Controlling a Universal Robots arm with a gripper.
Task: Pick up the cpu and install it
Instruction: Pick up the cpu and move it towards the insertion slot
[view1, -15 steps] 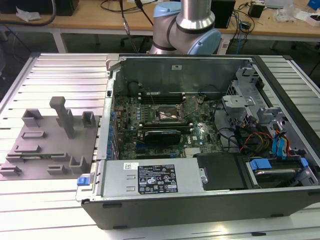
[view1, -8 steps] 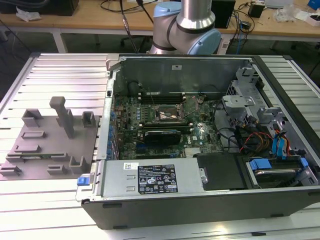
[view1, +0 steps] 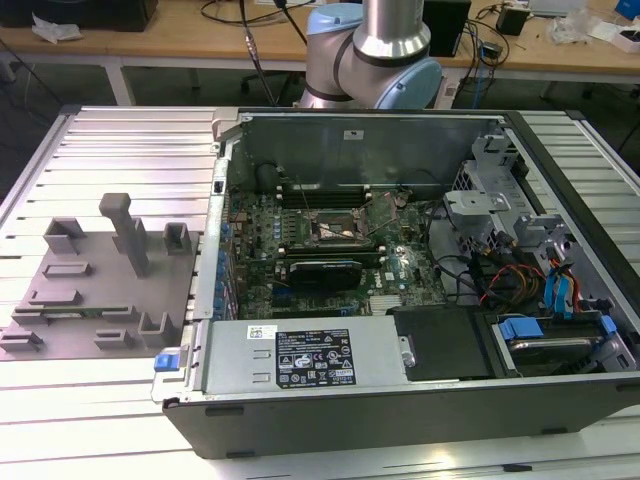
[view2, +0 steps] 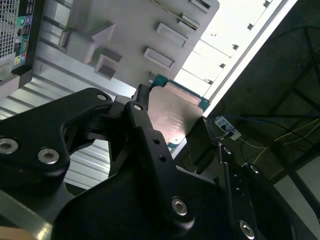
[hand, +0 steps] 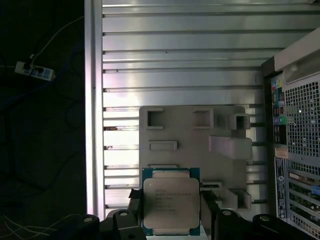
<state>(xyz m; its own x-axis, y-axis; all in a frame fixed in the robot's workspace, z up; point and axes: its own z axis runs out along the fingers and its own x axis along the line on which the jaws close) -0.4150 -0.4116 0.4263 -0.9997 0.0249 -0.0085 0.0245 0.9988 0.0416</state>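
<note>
The cpu (hand: 171, 204), a flat square chip with a silvery lid and a green rim, sits between the black fingers of my gripper (hand: 171, 197), which is shut on its two opposite edges. In the second wrist view the cpu (view2: 175, 112) is seen from its lid side, clamped in the gripper (view2: 172, 120). It hangs high above the grey fixture plate (hand: 195, 150) with its upright blocks. On the motherboard in the open computer case, the black socket frame (view1: 336, 230) has its cover raised. My arm (view1: 372, 50) rises behind the case.
The grey fixture plate (view1: 90, 290) lies on the ribbed metal table (view1: 120, 150) at the exterior view's left, beside the case wall (view1: 215, 250). Inside the case are a power supply (view1: 300, 358), a drive cage (view1: 500, 210) and cables (view1: 510, 280). Beyond the table edge (hand: 90, 100) lies a power strip (hand: 34, 71).
</note>
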